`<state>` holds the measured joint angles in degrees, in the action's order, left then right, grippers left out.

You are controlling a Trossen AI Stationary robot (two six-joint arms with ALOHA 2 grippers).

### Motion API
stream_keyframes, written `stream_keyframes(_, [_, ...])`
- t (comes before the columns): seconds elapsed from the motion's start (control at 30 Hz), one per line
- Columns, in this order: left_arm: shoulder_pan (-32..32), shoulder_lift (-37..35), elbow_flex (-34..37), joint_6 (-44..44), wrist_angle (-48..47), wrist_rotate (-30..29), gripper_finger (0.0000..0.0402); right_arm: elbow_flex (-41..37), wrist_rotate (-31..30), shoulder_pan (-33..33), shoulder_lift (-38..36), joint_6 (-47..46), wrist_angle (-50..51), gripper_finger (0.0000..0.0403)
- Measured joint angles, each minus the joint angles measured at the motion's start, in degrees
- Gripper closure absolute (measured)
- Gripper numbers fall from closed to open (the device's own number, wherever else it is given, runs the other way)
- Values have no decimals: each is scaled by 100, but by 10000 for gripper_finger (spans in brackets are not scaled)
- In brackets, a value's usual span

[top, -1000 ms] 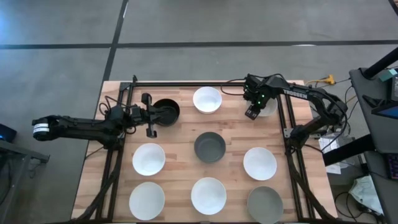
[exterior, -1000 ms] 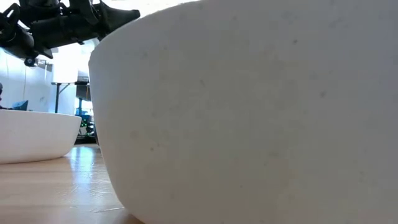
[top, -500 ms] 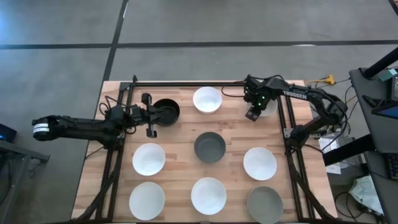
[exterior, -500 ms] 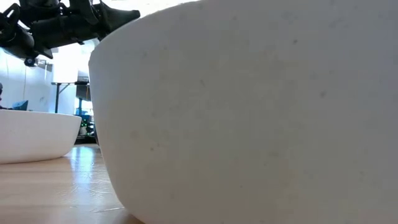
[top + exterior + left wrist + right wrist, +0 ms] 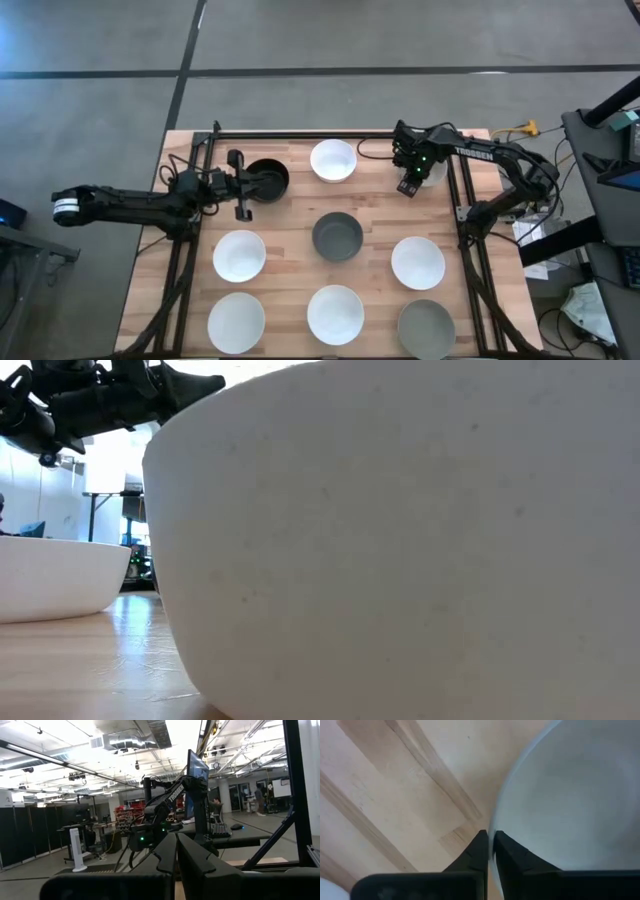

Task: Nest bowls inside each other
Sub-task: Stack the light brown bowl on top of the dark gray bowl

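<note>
High view: nine bowls sit on the wooden table (image 5: 290,225), all upright with mouths facing up; being round, they have no long axis. At the upper right of the frame the right gripper (image 5: 408,181) is pinched on the left rim of a white bowl (image 5: 432,170) that lies mostly under the arm, and the right wrist view shows its two fingers (image 5: 479,851) nearly together with the thin pale rim (image 5: 492,851) between them. A second ago those fingers stood slightly apart around the rim; the gripper has since edged slightly toward the bowl. At upper left the left gripper (image 5: 243,186) is held shut and empty well above the black bowl (image 5: 268,178), unchanged. A white bowl (image 5: 333,159) sits at top centre and a dark grey bowl (image 5: 337,236) in the middle, both unmoved.
</note>
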<state>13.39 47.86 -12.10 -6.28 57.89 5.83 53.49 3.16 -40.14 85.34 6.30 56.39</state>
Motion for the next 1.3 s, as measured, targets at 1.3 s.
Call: stream_keyframes(1.3, [-83,-127,-22,12,11,90,401,2483,-343,1915,-280,-31,1991,390])
